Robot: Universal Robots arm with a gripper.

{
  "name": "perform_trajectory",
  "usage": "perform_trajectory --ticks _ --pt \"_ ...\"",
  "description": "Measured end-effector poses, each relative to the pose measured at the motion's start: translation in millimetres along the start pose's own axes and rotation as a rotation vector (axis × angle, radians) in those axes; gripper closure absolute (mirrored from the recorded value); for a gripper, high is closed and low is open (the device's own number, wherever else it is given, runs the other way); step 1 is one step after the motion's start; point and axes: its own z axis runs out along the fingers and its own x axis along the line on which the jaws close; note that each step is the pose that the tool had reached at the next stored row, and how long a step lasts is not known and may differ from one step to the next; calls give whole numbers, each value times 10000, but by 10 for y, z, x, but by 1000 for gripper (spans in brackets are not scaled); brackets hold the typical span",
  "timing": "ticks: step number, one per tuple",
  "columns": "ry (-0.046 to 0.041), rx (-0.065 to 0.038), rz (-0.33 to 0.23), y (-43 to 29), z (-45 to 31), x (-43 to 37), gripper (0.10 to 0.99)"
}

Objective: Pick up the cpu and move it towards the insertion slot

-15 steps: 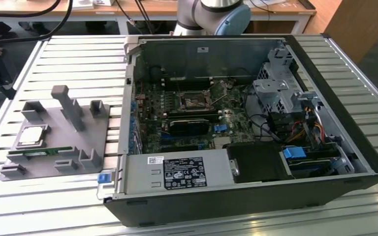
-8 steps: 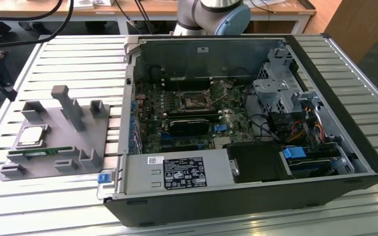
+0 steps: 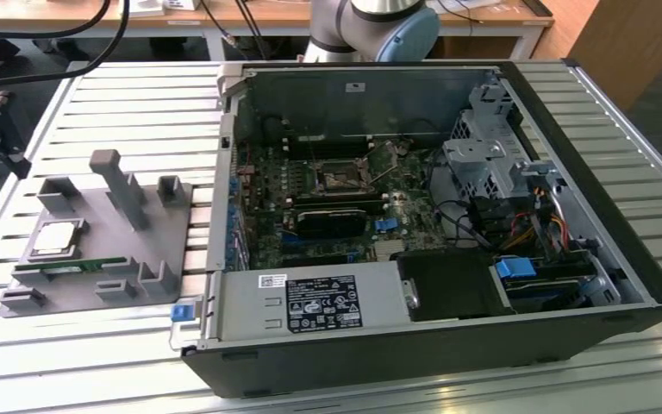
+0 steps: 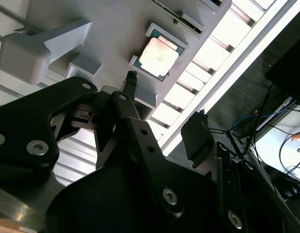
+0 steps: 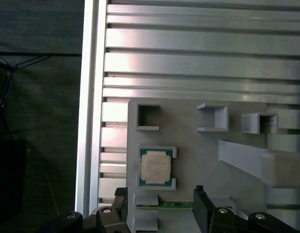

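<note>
Gripper (image 5: 159, 196) hangs released, empty, near the cpu (image 5: 156, 167)
In the exterior view's left, the cpu lies in a grey holder (image 3: 101, 237), well apart from the insertion slot (image 3: 340, 178) at centre frame.

No print is legible anywhere. On the power supply (image 3: 379, 302) of the computer case (image 3: 624, 250), at the case's 8 o'clock, lie a black label (image 3: 323, 316) crowded with white marks and a white label (image 3: 273, 280) at its 10 o'clock. A small white sticker (image 3: 357, 86) sits on the case wall at 12 o'clock. The cpu (image 5: 156, 167) bears faint lines, too small to make out.
</note>
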Motion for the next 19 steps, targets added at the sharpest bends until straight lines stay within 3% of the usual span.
perform_trajectory --ticks 19 --pt "2 1 0 -1 37 8 439"
